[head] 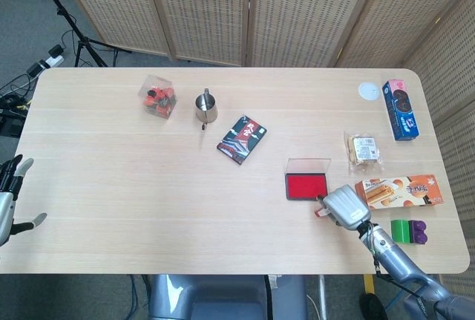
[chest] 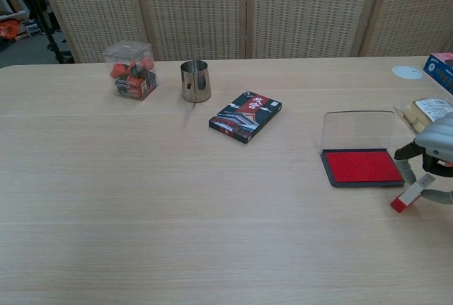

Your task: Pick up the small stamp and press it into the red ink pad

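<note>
Stamp [chest: 410, 197]: pinched, tilted, in right hand [chest: 433, 156] just beside pad [chest: 362, 166], red end low near counter [chest: 212, 199]; liable to slip or miss the ink if pressed aslant; left hand [head: 9, 201] spread, holding nothing.

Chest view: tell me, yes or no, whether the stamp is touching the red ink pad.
No: the stamp, held by the right hand, sits off the near right corner of the red ink pad, with bare table showing between them.
</note>
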### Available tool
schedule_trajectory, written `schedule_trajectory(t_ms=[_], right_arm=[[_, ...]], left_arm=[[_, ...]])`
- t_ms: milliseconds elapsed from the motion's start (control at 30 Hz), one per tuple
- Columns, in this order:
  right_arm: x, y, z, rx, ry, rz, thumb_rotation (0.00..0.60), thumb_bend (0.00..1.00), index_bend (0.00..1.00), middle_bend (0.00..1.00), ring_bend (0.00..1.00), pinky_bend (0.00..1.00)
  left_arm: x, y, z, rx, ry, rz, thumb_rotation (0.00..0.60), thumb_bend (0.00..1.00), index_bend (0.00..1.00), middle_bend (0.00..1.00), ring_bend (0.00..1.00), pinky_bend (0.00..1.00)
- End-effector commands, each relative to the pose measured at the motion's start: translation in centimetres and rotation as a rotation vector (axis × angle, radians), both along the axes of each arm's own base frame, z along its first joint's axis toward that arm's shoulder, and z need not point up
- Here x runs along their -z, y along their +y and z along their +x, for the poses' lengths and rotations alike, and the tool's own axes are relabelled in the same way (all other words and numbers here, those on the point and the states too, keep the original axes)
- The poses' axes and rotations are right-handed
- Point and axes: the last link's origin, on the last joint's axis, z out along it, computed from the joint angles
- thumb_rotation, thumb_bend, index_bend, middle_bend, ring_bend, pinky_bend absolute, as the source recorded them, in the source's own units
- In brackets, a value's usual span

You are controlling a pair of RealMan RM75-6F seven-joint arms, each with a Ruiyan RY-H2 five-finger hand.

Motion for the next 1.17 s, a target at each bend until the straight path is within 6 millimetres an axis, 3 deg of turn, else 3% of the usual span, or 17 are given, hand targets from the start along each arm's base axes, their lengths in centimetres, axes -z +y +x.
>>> schedule_trajectory(t_ms=[33,300,600,800,900,933,1000,1067,1100,1167], right_arm=[[0.0,0.1,0.0,0.0,0.001,0.004,0.6,0.34,0.5,0.95,1.0,1.0],[0.0,0.2,0.0,-0.004,-0.001,0.001,0.6,0.26,0.46,0.94,1.0,1.0],[-0.6,0.6,0.3,-0.017,-0.02,-0.011,0.6,0.26,0.43,0.94,1.0,1.0],[-2.4,1.6,1.1,-0.041,-0.067,-0.045,0.6,0.26,0.4,0.92,1.0,1.0],[-4.1,2.7,1.6,-0.052,-0.111,-0.074,0.6,0.26,0.37,0.83,0.94,1.0],[-4.8,3.3,1.8,-0.053,-0.131,-0.087,0.6,0.25,0.34,0.74,0.85,0.97],[-6.4,4.4,2.1,-0.057,-0.187,-0.118,0.6,0.16,0.26,0.51,0.55,0.76],[-7.7,5.5,2.0,-0.041,-0.247,-0.145,0.6,0.03,0.14,0.16,0.12,0.33],[-8.7,6.4,1.8,-0.023,-0.282,-0.168,0.6,0.0,0.09,0.07,0.03,0.21],[-10.0,7.4,1.6,-0.02,-0.319,-0.22,0.6,0.0,0.02,0.0,0.0,0.06]], left_arm=[[0.0,0.0,0.0,0.0,0.0,0.001,0.6,0.0,0.0,0.0,0.0,0.0],[-0.1,-0.1,0.1,0.004,-0.003,0.002,0.6,0.0,0.0,0.0,0.0,0.0],[-0.1,-0.2,0.1,0.008,-0.005,0.002,0.6,0.0,0.0,0.0,0.0,0.0],[-0.3,-0.3,0.2,0.014,-0.014,0.004,0.6,0.0,0.0,0.0,0.0,0.0],[-0.4,-0.4,0.3,0.019,-0.021,0.006,0.6,0.0,0.0,0.0,0.0,0.0],[-0.5,-0.4,0.3,0.021,-0.023,0.006,0.6,0.0,0.0,0.0,0.0,0.0],[-0.5,-0.5,0.3,0.024,-0.027,0.005,0.6,0.0,0.0,0.0,0.0,0.0],[-0.6,-0.6,0.3,0.028,-0.029,0.004,0.6,0.0,0.0,0.0,0.0,0.0],[-0.7,-0.7,0.4,0.031,-0.03,0.004,0.6,0.0,0.0,0.0,0.0,0.0],[-0.9,-0.9,0.4,0.035,-0.034,0.004,0.6,0.0,0.0,0.0,0.0,0.0]])
